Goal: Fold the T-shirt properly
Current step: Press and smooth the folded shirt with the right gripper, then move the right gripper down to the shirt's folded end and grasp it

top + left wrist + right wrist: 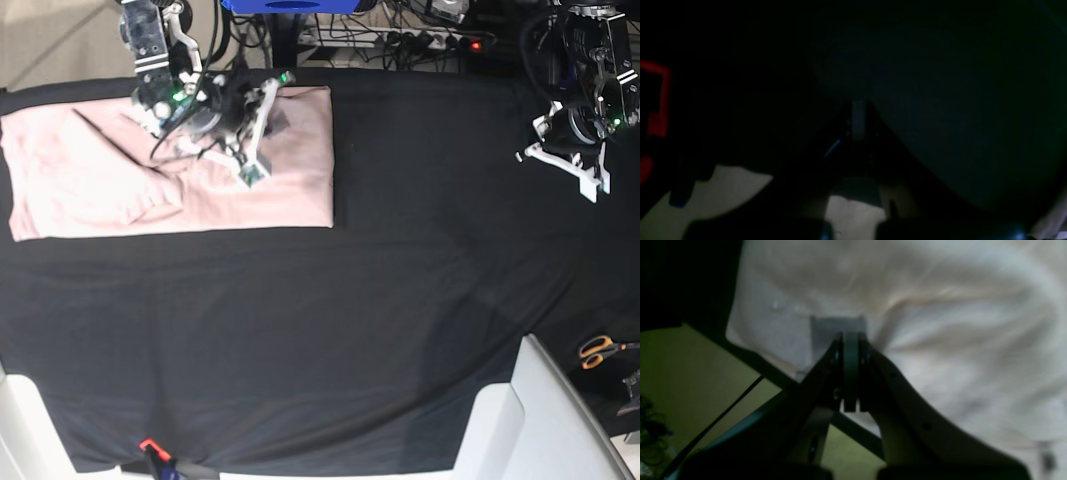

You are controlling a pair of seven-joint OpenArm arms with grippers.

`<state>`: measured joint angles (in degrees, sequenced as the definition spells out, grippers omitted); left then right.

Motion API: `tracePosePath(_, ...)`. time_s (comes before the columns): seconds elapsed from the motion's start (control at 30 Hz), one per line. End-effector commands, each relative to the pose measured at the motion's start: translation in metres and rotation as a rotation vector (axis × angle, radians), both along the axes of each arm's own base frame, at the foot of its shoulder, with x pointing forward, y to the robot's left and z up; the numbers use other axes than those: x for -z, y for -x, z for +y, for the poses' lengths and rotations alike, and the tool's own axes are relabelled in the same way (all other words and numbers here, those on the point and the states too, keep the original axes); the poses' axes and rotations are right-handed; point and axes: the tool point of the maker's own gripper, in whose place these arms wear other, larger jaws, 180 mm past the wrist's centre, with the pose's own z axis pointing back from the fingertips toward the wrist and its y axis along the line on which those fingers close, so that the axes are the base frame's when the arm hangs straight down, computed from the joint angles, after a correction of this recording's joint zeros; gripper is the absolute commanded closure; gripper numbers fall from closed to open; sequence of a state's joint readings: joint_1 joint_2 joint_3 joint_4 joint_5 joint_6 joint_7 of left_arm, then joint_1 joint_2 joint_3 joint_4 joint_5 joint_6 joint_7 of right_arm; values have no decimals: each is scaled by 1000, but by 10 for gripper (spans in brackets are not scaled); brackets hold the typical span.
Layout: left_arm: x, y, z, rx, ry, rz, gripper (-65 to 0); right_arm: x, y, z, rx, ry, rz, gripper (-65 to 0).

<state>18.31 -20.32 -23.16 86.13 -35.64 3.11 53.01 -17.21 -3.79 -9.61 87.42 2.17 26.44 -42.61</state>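
Near to far from the base camera: bare black cloth covers the front of the bench [300, 350], so there is room for the T-shirt [300, 190] to be drawn forward. It lies at the back, from the middle out to the robot's right, as a long, low, rumpled strip. The near edge is fairly straight; ridges and a dark wedge show further in, toward the robot's right. Step looks like straightening or smoothing ahead of the next fold; progress seems partial. Creases should be pressed outward with light, flat strokes, layers kept aligned, and the straight edge used as reference. If fabric must be pinched, the hand should be opened first and one edge taken, all wanted layers together. Hard dragging could bunch the strip or pull it off the bench edge. Right hand [853, 340]: closed, over the shirt close to its border, no fabric seen between the fingers; whether they touch it cannot be told. Left hand [530, 155]: also closed, empty, over bare cloth well apart from the shirt, and would need to be brought across for a two-handed fold.
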Motion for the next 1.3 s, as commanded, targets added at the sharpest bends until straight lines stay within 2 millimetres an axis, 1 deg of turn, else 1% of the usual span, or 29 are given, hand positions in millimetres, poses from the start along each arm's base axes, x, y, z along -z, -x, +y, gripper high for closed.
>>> tracePosePath(0.0, -7, -6, 8, 1, -22, -24, 0, -1, -2, 3, 8, -26, -17, -2)
tracePosePath(0.07, -7, -5, 9, -1, -23, -22, 0, 8, 2, -6, 40, -20, 8, -2)
tracePosePath(0.1, -8, -5, 10, -2, -26, -22, 0, 10, 3, -8, 44, -17, 14, -2)
tracePosePath(0.17, -8, -5, 10, -3, -27, -23, 0, 1, 0, -9, 49, -19, -14, -2)
tracePosePath(0.2, -8, -5, 9, -1, -26, -21, 0, -9, -3, -10, 49, -18, -39, -2)
tracePosePath(0.27, -8, -6, 8, 1, -24, -24, 0, -42, -16, -14, 50, -8, -125, -6)
tracePosePath(0.3, -8, -6, 8, 3, -24, -24, 0, -61, -25, -21, 60, 1, -180, -8)
tracePosePath(0.33, -8, -6, 7, 3, -23, -26, 0, -74, -31, -27, 62, 13, -222, -8)
tracePosePath(0.37, -8, -6, 7, 5, -24, -27, 0, -86, -38, -39, 75, 34, -265, -8)
tracePosePath(0.4, -8, -6, 6, 4, -23, -27, 0, -93, -45, -55, 106, 60, -292, -8)
tracePosePath(0.47, -6, -5, 4, -1, -15, -26, 0, -101, -65, -102, 240, 103, -331, -8)
tracePosePath(0.5, -6, -6, 4, -5, -17, -37, 0, -107, -75, -126, 326, 96, -348, -8)
tracePosePath(0.53, -5, -6, 5, -6, -24, -45, 0, -114, -80, -144, 391, 76, -361, -9)
tracePosePath(0.57, -4, -2, 7, -9, -35, -50, 0, -120, -82, -167, 458, 56, -365, -17)
tracePosePath(0.6, -4, -1, 9, -12, -46, -62, 0, -125, -84, -186, 512, 23, -366, -45)
tracePosePath(0.63, -4, 1, 11, -14, -56, -72, 0, -128, -86, -206, 564, -1, -358, -95)
tracePosePath(0.67, -5, 1, 12, -16, -63, -81, 0, -126, -84, -224, 601, -13, -338, -159)
tracePosePath(0.77, -5, 5, 16, -4, -96, -78, 0, -113, -77, -276, 659, -7, -242, -429)
tracePosePath(0.83, -2, 7, 16, 20, -123, -59, 0, -105, -71, -304, 708, -16, -183, -579)
tracePosePath(0.87, 0, 8, 16, 35, -141, -47, 0, -102, -69, -316, 736, -30, -165, -639)
tracePosePath(0.9, 0, 9, 16, 51, -160, -39, 0, -98, -66, -329, 769, -52, -150, -650)
tracePosePath(1.0, 4, 10, 10, 80, -178, -22, 0, -79, -55, -359, 898, -183, -91, -650)
tracePosePath(1.07, 5, 11, 7, 74, -170, -24, 0, -64, -48, -375, 983, -265, -61, -650)
tracePosePath(1.17, 7, 10, 4, 81, -162, -24, 0, -44, -43, -388, 1059, -337, -16, -650)
tracePosePath(1.27, 6, 11, 4, 81, -162, -23, 0, -35, -43, -395, 1102, -362, -22, -650)
